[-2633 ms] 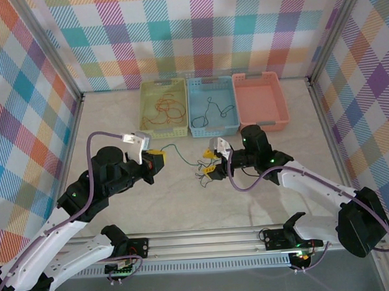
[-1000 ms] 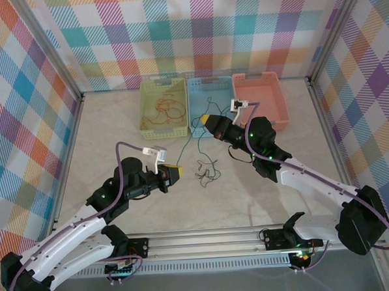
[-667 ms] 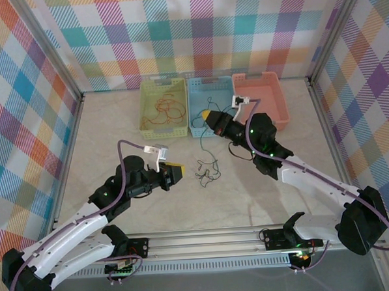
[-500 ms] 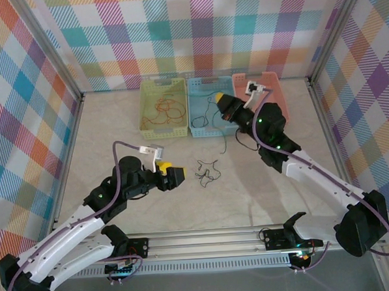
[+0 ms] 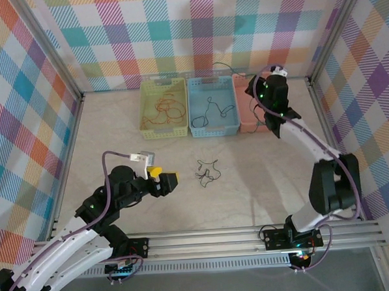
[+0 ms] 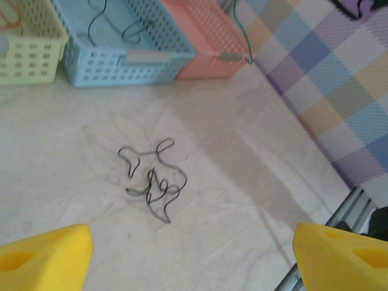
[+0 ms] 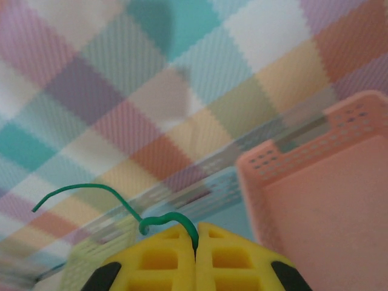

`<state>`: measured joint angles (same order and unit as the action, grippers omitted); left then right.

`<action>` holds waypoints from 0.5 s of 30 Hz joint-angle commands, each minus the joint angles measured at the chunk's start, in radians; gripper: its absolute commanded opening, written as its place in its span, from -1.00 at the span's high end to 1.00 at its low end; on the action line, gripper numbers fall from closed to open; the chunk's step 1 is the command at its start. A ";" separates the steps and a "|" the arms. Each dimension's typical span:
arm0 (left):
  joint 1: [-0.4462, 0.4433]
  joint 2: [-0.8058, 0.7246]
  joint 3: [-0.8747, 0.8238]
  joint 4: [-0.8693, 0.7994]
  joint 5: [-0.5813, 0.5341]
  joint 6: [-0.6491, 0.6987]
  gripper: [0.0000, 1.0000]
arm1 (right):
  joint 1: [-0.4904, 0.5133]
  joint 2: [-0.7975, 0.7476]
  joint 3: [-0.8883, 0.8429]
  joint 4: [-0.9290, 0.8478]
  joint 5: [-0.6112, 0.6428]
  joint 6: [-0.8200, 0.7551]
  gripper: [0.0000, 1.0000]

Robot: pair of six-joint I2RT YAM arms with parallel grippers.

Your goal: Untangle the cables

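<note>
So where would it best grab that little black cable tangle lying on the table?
Probably at the outlying loop on the far side of the black cable tangle, not its knotted middle. Come straight down from above: it lies flat on the table, so there is no side to pinch from.

The left arm (image 5: 59,247) and right arm (image 5: 305,140) are being shown in white shells with black joints, each being trailed by a thick purple cable (image 5: 106,162). The left claw (image 5: 162,176) and right claw (image 7: 196,251) are being tipped in yellow.
</note>
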<state>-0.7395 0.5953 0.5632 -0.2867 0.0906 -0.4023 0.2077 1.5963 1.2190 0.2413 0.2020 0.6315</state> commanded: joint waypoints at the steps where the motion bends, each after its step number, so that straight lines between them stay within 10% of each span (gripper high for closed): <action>1: -0.006 -0.022 -0.011 -0.029 -0.008 0.021 -0.71 | -0.049 0.091 0.091 -0.029 0.013 0.030 1.00; 15: -0.005 -0.033 -0.043 -0.022 -0.002 0.036 -0.71 | -0.173 0.471 0.360 -0.018 -0.119 0.108 1.00</action>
<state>-0.7395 0.5735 0.5327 -0.3130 0.0914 -0.3874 0.0452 2.0415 1.5249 0.2001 0.1246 0.7033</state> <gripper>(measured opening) 0.853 0.062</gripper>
